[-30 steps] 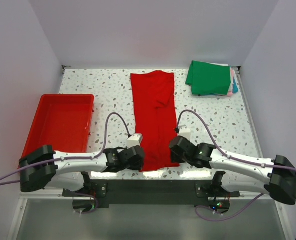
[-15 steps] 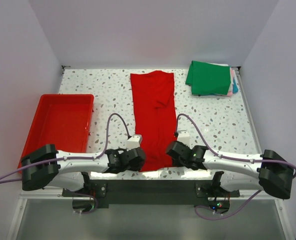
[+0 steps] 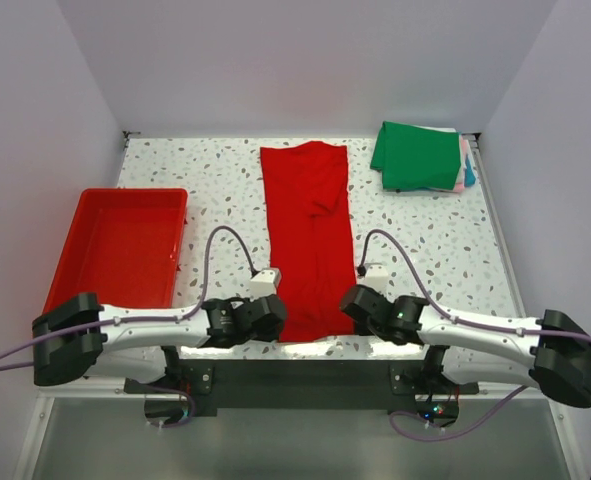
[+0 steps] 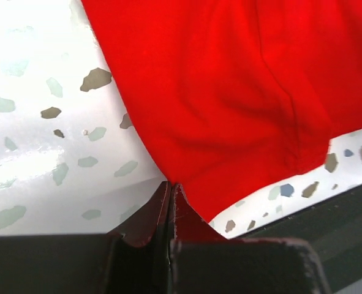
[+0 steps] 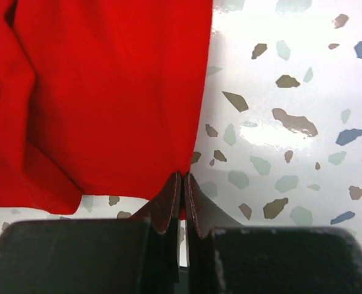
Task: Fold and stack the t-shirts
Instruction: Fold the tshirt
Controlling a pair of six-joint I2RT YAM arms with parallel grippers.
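Jaws pinched shut on red t-shirt (image 3: 310,240): left gripper (image 4: 170,195) at its near-left corner, right gripper (image 5: 182,187) at its near-right corner.

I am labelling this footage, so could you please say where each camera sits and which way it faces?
Top view: above and behind the arms, looking down on the table; shows left arm, right arm, red shirt, tray and folded pile.
Left wrist: on the left arm, looking along the left gripper, shut on the shirt's near left corner.
Right wrist: on the right arm, looking along the right gripper, shut on the near right corner.
Shared: both wrist views show the shirt's near edge and the table.
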